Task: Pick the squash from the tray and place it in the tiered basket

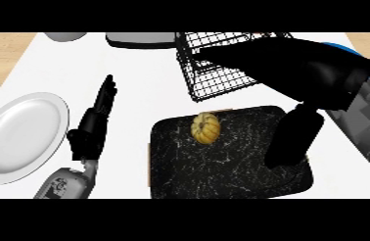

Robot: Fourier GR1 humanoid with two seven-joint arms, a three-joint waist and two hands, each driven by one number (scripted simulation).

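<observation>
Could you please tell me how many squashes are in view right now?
1: the squash lies on the dark tray, near its far edge. The right hand might hide others.

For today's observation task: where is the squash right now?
In the head view, the squash lies on the dark tray, near its far edge, just below the wire basket.

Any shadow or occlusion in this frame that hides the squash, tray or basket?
Head view: the squash is evenly lit and unobstructed on the dark tray; the right hand covers the tray's right part, its black arm hides much of the basket, black against black wire; the left hand rests open beside the plate.
</observation>
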